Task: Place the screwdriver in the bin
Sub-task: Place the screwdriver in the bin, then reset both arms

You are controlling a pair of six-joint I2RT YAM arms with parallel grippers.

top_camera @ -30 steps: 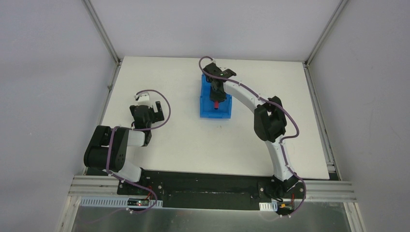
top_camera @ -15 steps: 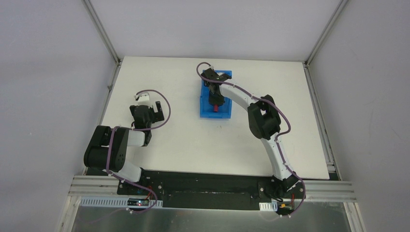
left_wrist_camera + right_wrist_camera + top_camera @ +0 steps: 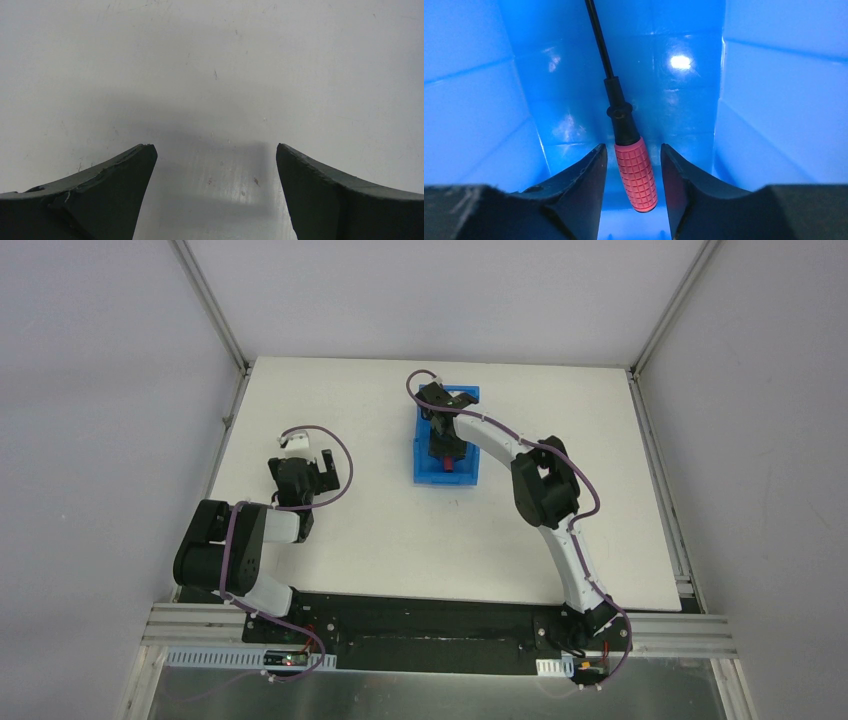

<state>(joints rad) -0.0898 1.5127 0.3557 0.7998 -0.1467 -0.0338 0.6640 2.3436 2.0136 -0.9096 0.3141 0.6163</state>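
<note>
Blue bin [image 3: 445, 478] noted on the white bench [image 3: 330, 390], toward the far middle. Right end effector [image 3: 446, 447] is positioned inside the bin walls. The red handle of the screwdriver [image 3: 447, 465] is seen within the bin, at the fingertips. Left end effector [image 3: 310, 472] is held over the bench's left side, well apart.

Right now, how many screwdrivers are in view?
1. The screwdriver is inside the bin, its handle between the right fingers. The right arm covers part of the bin, so another could be hidden.
</note>
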